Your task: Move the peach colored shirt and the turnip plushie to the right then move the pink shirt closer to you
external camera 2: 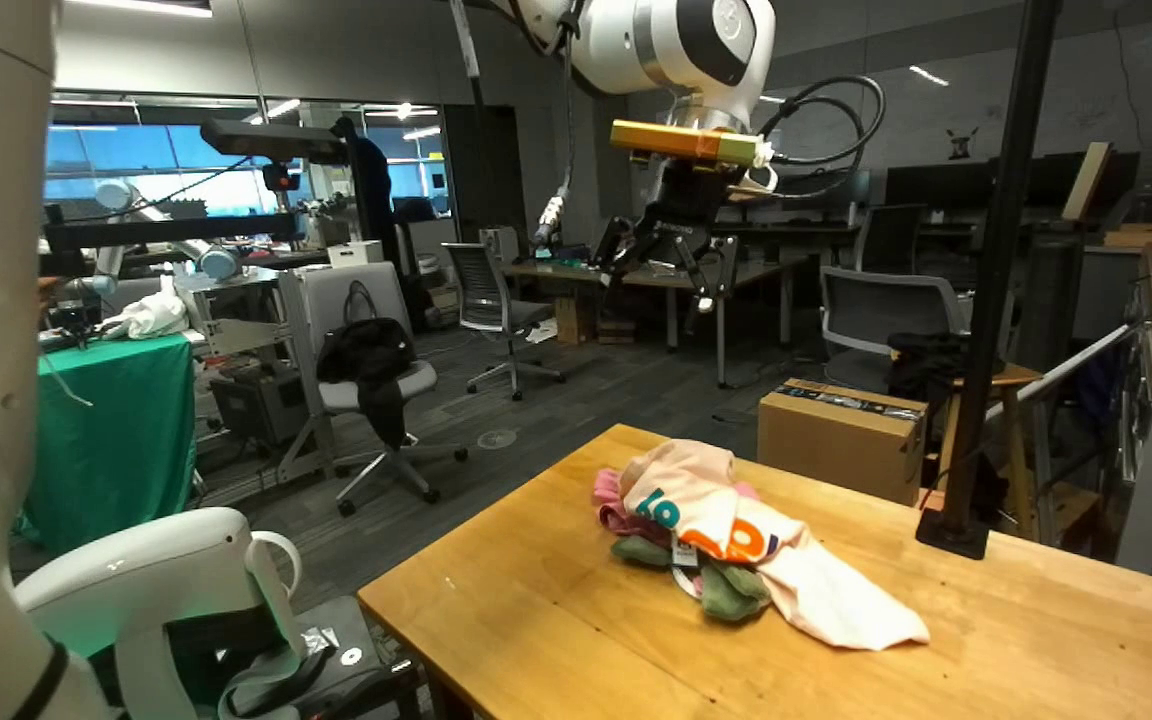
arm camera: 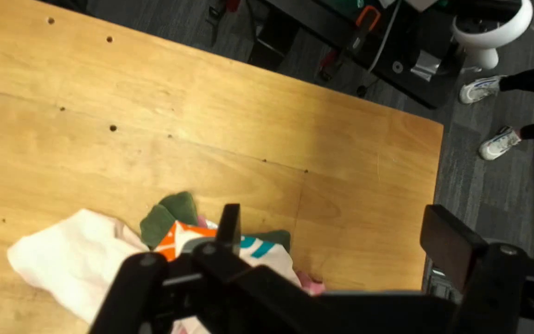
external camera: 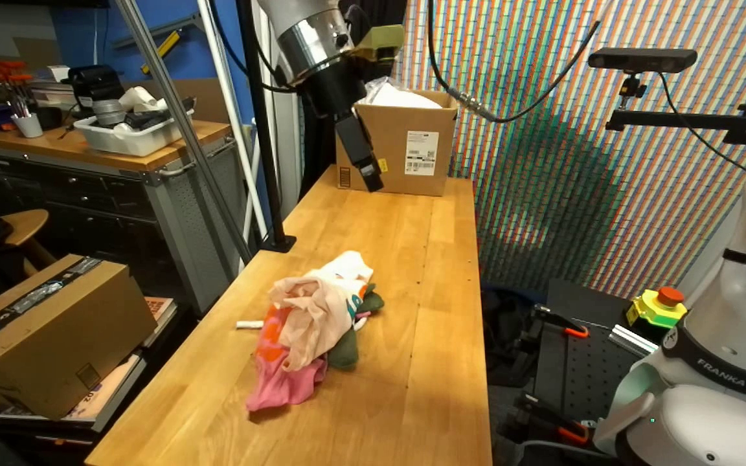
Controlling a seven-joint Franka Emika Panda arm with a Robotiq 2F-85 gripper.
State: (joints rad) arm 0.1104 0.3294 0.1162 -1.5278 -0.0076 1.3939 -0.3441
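The peach colored shirt (external camera: 311,317) lies crumpled on top of a pile on the wooden table, with orange and teal print. It also shows in an exterior view (external camera 2: 841,595) and the wrist view (arm camera: 77,260). The pink shirt (external camera: 289,385) with orange pattern sticks out from under it; its edge shows in the wrist view (arm camera: 312,284). The turnip plushie shows only green leaf-like parts (external camera: 345,351), also visible in an exterior view (external camera 2: 731,592); its body is mostly hidden under the peach shirt. My gripper (external camera 2: 656,288) is open and empty, high above the table; its fingers stand wide apart (arm camera: 334,227).
A wooden table (external camera: 425,388) bears the pile. A black post (external camera: 279,243) stands at one table edge, near the pile. A cardboard box (external camera: 392,145) stands at the table's far end. A small white strip (external camera: 249,324) lies beside the pile.
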